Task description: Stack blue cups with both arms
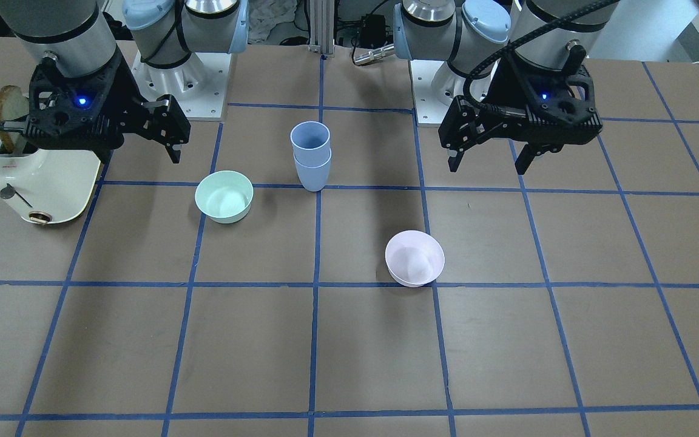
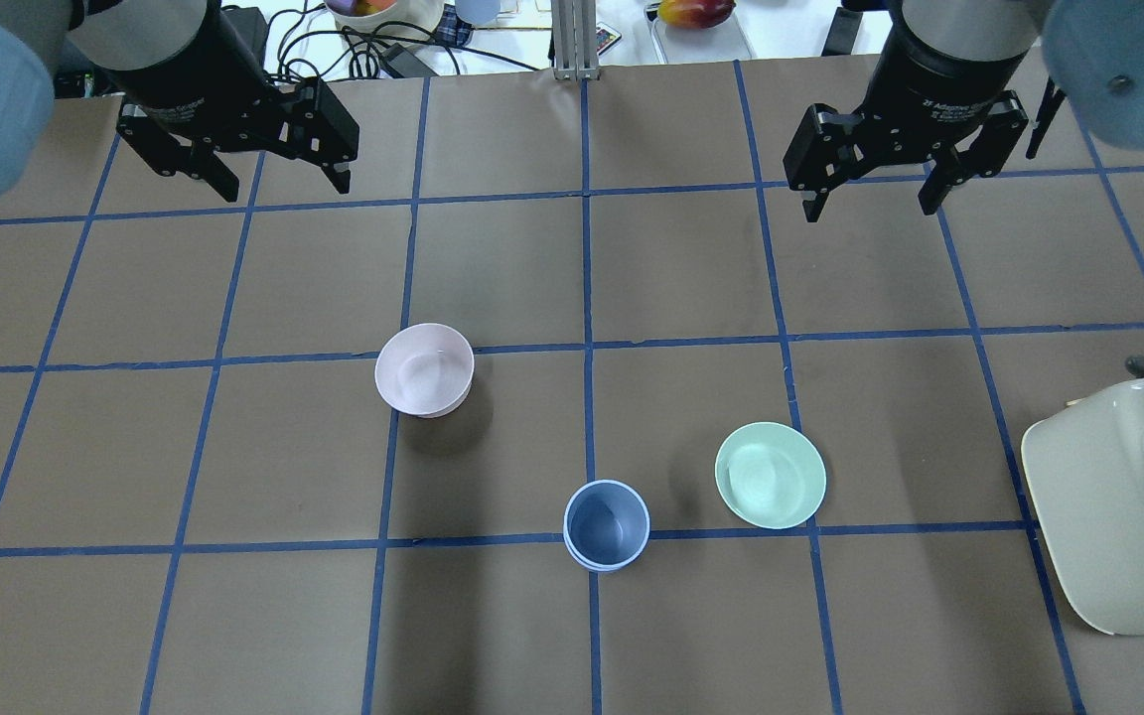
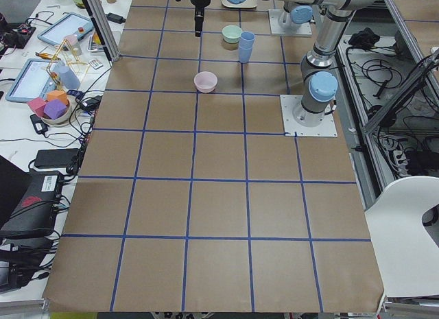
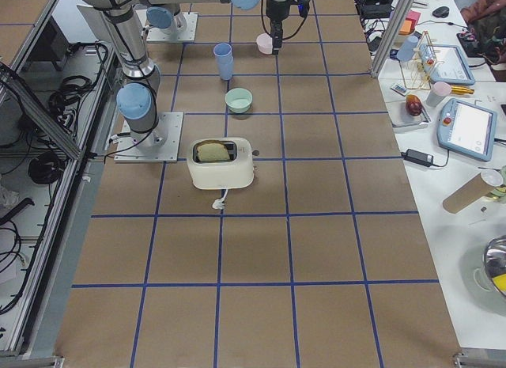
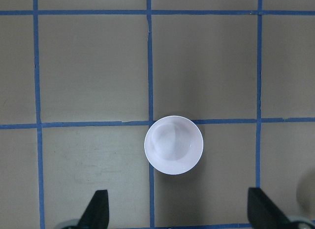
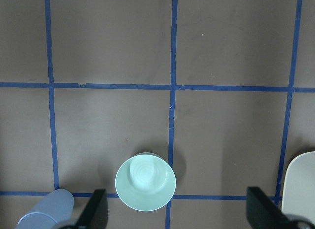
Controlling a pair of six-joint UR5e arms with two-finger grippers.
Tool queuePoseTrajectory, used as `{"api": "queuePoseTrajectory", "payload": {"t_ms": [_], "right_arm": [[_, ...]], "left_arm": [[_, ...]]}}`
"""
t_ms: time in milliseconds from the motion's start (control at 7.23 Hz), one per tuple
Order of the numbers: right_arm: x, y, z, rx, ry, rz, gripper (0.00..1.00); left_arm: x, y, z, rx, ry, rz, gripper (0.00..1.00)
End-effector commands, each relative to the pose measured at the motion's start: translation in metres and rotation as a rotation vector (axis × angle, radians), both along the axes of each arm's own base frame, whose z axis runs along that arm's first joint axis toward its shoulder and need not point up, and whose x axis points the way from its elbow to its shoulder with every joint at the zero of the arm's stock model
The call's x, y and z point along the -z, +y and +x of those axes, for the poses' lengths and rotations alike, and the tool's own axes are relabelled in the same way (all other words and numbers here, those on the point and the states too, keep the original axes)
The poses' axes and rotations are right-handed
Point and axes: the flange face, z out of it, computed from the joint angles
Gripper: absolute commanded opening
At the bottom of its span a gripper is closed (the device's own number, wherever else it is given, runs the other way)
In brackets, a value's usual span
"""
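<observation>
The two blue cups (image 1: 311, 155) stand nested, one inside the other, upright near the table's middle; the stack also shows in the overhead view (image 2: 607, 524) and at the bottom left corner of the right wrist view (image 6: 47, 209). My left gripper (image 2: 284, 184) is open and empty, high above the table and far from the stack; it shows on the right in the front view (image 1: 488, 167). My right gripper (image 2: 870, 207) is open and empty too, also raised and apart from the cups; it shows on the left in the front view (image 1: 140, 155).
A pale pink bowl (image 2: 424, 369) sits below my left gripper (image 5: 179, 212). A mint green bowl (image 2: 770, 475) sits beside the cup stack. A cream toaster (image 2: 1118, 506) with a slice of toast (image 1: 10, 106) stands on my right side.
</observation>
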Motion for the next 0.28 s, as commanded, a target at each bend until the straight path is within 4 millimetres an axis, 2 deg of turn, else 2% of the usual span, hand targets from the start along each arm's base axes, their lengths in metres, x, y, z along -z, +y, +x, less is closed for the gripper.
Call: {"api": "queuePoseTrajectory", "payload": {"t_ms": [0,138], "right_arm": [[-0.0008,-0.0001,-0.0001,0.001,-0.003,-0.001,1.0],[0.0,0.0002,0.0006,0.0,-0.003,0.0,1.0]], "left_arm": [[-0.0003,0.0021,0.0045,-0.006,-0.055,0.008,1.0],[0.0003,0.0015,0.0042,-0.007,-0.052,0.008,1.0]]}}
